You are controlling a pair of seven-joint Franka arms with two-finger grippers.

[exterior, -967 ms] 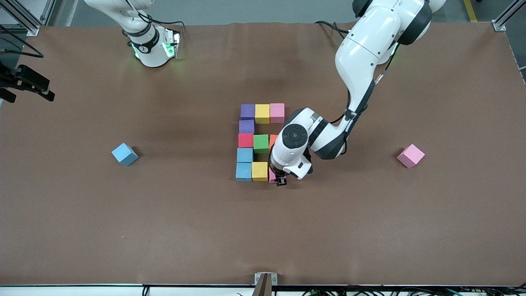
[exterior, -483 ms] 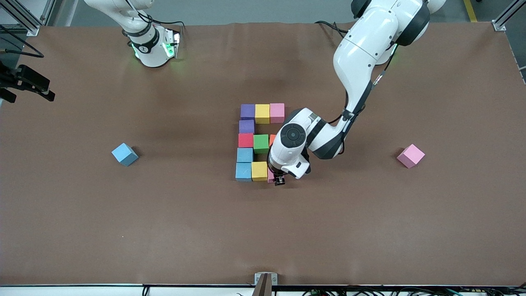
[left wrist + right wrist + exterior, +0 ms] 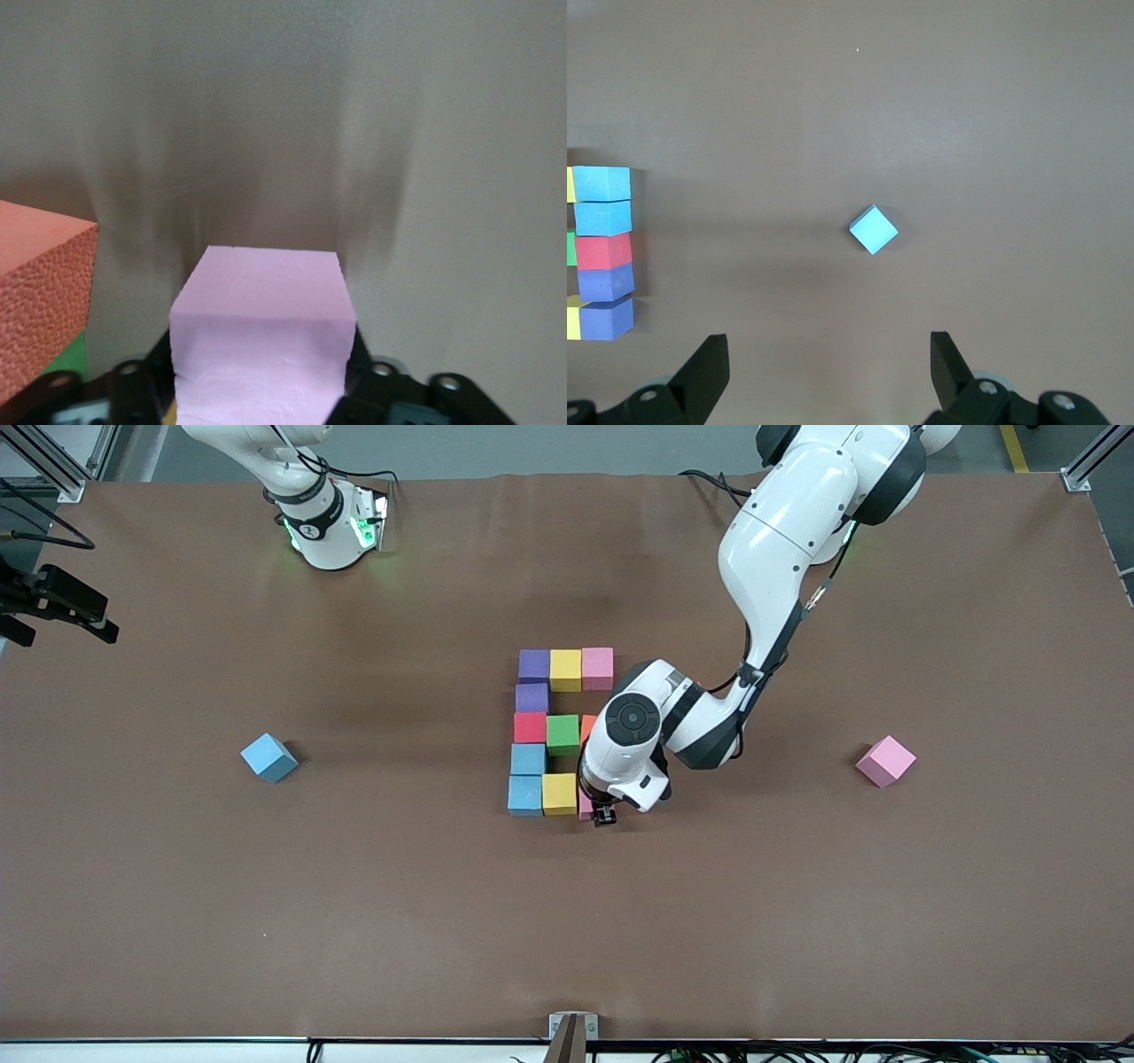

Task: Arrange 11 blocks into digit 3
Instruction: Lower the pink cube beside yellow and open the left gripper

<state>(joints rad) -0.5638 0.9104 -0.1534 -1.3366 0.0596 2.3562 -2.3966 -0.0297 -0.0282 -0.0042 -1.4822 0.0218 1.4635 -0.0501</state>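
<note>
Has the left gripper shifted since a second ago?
Yes, slightly. The left gripper dipped a little and is opening to let go of the pink block, beside the yellow block in the near bar.

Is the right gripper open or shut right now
Open. In the right wrist view the right gripper shows its two fingers set wide apart with bare table between them, nothing held, hanging above a lone blue block.

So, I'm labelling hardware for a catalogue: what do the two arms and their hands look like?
Both arms are glossy white with black joint bands and thin black cables. The right arm's base glows green. The right hand has black fingers; the left hand is black too.
</note>
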